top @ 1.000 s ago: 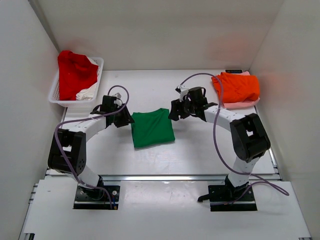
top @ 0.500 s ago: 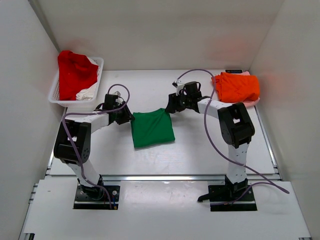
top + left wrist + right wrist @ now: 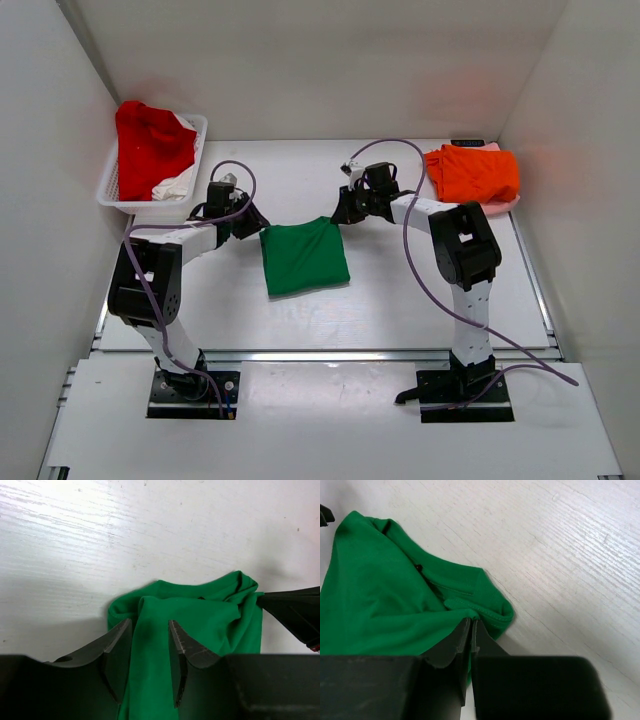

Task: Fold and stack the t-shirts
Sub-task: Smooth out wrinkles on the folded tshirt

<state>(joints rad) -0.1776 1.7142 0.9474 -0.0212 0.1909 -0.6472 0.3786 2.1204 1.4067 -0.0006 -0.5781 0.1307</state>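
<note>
Top external view is showing both arms reaching away from their bases toward the green t-shirt (image 3: 303, 258), which is lying folded into a rough rectangle on the white table (image 3: 400, 300), about midway between them. Over the last second both arms have been sliding out to the shirt's far edge. The right gripper (image 3: 340, 213), whose jaws were standing apart a moment ago, is now pressing them together on the far right corner; the right wrist view is showing the tips meeting on the hemmed edge there. The left gripper (image 3: 252, 222) is holding its jaws apart, straddling a raised ridge of cloth at the far left corner without pinching it (the left wrist view is showing green fabric lying between and beneath the fingers). I am judging that one corner is secured and the other is waiting on a closing move before the next fold can begin. The cloth is looking soft and thin, bunching into wrinkles at both far corners while lying flat nearer the bases. Farther back, an orange t-shirt (image 3: 475, 172) is sitting folded on a pale pink t-shirt (image 3: 497, 205) at far right, and a red t-shirt (image 3: 150, 140) and a white t-shirt (image 3: 178, 185) are filling the white lattice basket (image 3: 110, 197) at far left.
</note>
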